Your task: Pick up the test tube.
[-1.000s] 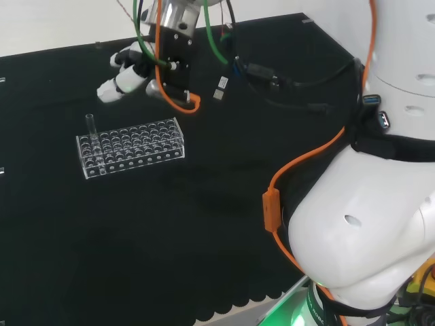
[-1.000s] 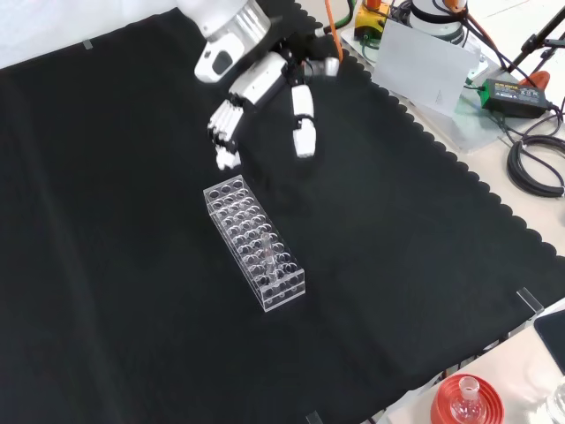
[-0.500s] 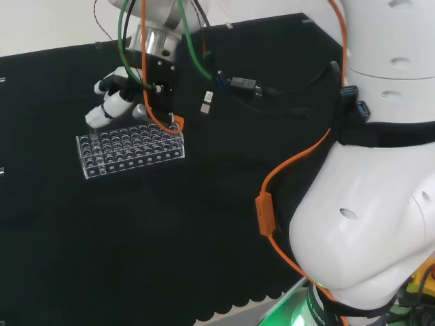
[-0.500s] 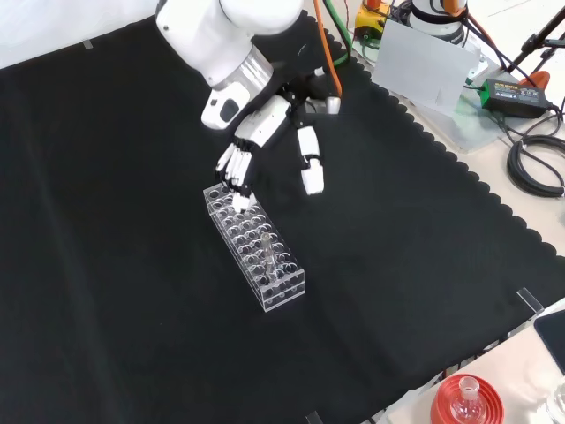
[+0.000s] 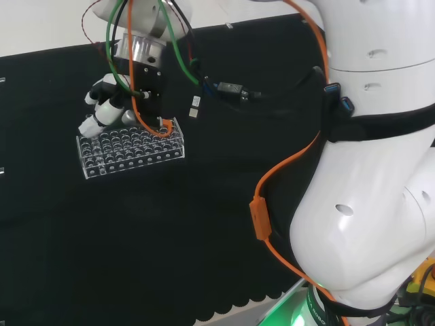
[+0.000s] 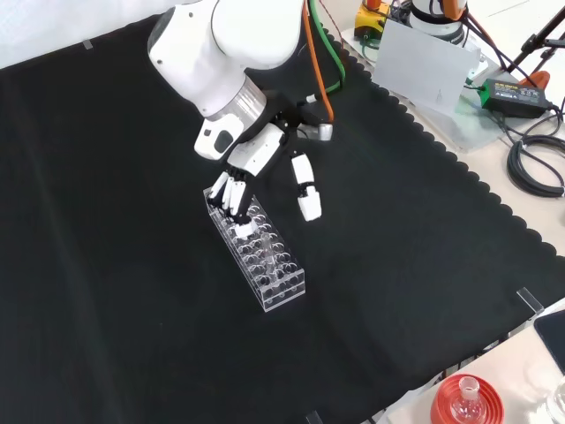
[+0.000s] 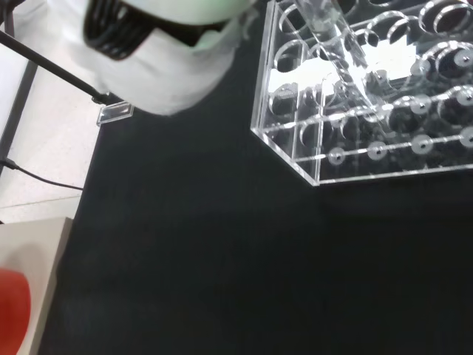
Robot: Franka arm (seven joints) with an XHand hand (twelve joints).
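A clear test tube (image 6: pixel 265 245) stands upright in a clear plastic rack (image 6: pixel 257 250) of many holes on the black cloth. My hand (image 6: pixel 254 157) hangs over the rack's far end in the front view. Its fingers (image 6: pixel 231 196) are partly curled and point down at the rack top, a little short of the tube, and the thumb (image 6: pixel 305 187) is spread off to the right. In the head view the hand (image 5: pixel 103 109) covers the rack's (image 5: pixel 136 146) left end. The wrist view has the rack (image 7: pixel 384 111) close, with the tube (image 7: pixel 341 46) slanting through it.
A red ribbed stand (image 6: pixel 465 402) with a small flask sits off the cloth at the front view's lower right. A power adapter (image 6: pixel 507 91), cables and a white sheet (image 6: pixel 424 62) lie beyond the scalloped cloth edge. The arm's white links (image 5: pixel 367 204) take up the head view's right.
The hand has come down and moved from beyond the rack to over its end, toward the tube. Rack and tube have stayed put.
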